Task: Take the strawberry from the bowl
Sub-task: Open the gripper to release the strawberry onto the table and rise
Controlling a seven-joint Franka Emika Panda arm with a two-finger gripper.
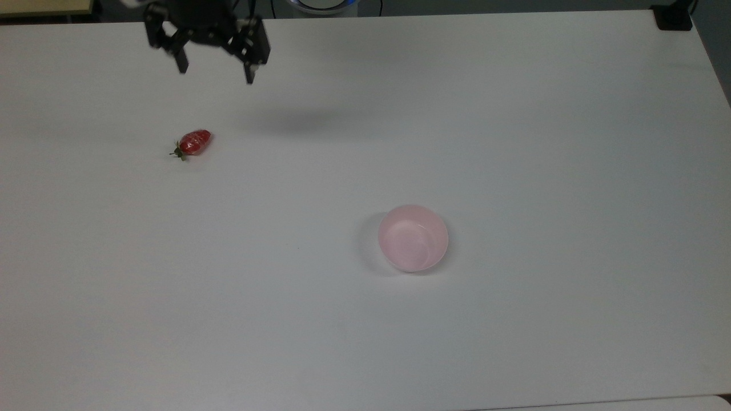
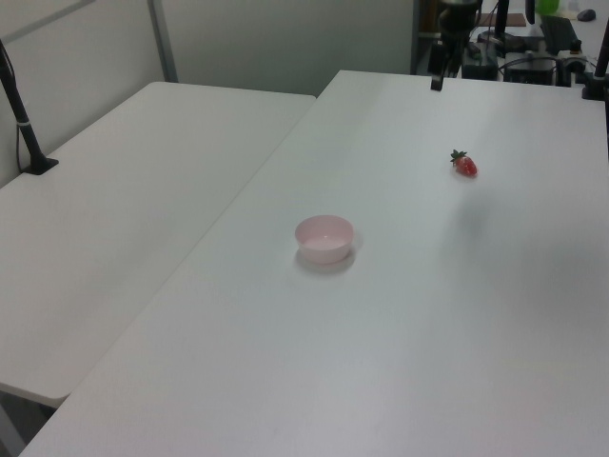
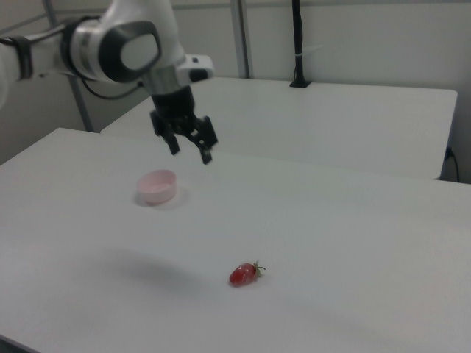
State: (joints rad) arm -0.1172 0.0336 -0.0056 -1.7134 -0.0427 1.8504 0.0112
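You get even, diffuse overhead light on the white worktop (image 1: pixel 514 142), bright without harsh glare. A soft, smeared shadow lies on it in the top view, right of the strawberry (image 1: pixel 194 142); the bowl (image 1: pixel 413 238) casts a faint shadow toward the top view's left. The right view looks hazier, with a dim shadow patch left of the fruit.
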